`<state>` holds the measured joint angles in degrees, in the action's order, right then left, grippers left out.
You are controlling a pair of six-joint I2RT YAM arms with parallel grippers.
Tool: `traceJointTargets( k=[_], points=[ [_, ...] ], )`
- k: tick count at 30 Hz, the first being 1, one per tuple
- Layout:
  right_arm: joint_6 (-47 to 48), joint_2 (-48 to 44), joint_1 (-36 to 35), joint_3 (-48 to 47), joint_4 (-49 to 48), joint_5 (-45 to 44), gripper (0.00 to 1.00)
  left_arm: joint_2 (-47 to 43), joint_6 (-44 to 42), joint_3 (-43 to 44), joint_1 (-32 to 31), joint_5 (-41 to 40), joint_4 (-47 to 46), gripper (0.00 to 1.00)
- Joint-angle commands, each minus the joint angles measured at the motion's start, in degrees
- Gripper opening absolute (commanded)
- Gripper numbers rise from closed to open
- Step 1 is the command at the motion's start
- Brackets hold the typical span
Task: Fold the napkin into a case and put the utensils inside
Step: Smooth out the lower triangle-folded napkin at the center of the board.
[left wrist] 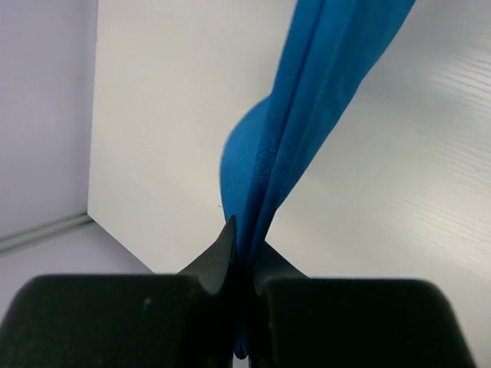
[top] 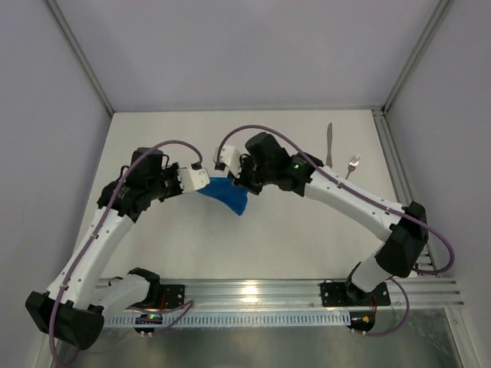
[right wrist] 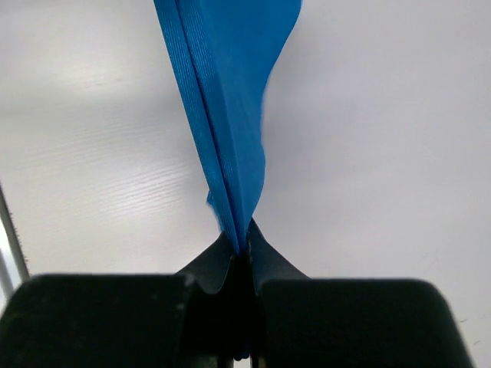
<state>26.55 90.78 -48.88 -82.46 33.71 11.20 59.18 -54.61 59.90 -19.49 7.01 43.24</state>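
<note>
The white counter point(top: 268, 230) carries everything, and the blue napkin point(top: 226, 193) sits near its middle, bunched into a narrow, doubled band strung between my two arms. From the overhead camera its long axis runs roughly left to right, sagging toward the near right. I cannot tell whether its lowest corner touches the counter.

The left fingers point(left wrist: 229, 257) are clenched on one end of the cloth, several layers pinched flat between the tips. The right fingers point(right wrist: 230, 261) are clamped the same way on the other end. From each wrist the band runs straight away from the tips, so neither hand is free.

The knife point(top: 329, 144) lies well apart at the far right of the counter, its long axis running front to back. The fork point(top: 352, 165) is just beside it to the right, tilted a little, tines toward the far side. Both lie on the far side of the right forearm, so the right arm is clearly the nearer one.

My judgement: the cloth is no case yet. It has to be laid flat and folded before I can reach right for the utensils.
</note>
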Motion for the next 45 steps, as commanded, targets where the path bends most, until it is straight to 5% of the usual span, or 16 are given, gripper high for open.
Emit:
traceJointTargets(
  k=[1,8,19,26,31,36,45],
  points=[
    [4.0,-5.3,-0.1,-7.1,19.6,3.0,0.04,-3.1,-4.9,9.9,0.3,2.7,23.1,0.0],
    [7.2,-11.7,-0.2,-9.8,20.4,8.0,0.04,-2.8,-4.2,20.0,0.3,5.8,30.8,0.0],
    [12.3,0.0,6.7,-11.1,18.2,4.0,0.04,5.6,-3.0,15.6,1.0,-3.0,16.8,0.0],
    [15.4,17.3,13.6,-31.6,13.8,-7.0,0.04,20.1,0.6,20.8,3.7,-8.1,0.1,0.0],
    [18.4,26.4,16.6,-42.9,5.6,-19.5,0.04,34.3,2.4,33.0,4.2,-13.5,-7.8,0.0],
    [22.5,23.4,16.6,-34.2,-13.4,-31.0,0.04,38.2,3.2,34.1,4.3,-14.6,-22.0,0.0],
    [25.1,14.2,12.0,5.9,-38.2,-33.4,0.04,34.1,-3.7,7.5,3.4,-9.4,-33.5,0.0]
  ],
)
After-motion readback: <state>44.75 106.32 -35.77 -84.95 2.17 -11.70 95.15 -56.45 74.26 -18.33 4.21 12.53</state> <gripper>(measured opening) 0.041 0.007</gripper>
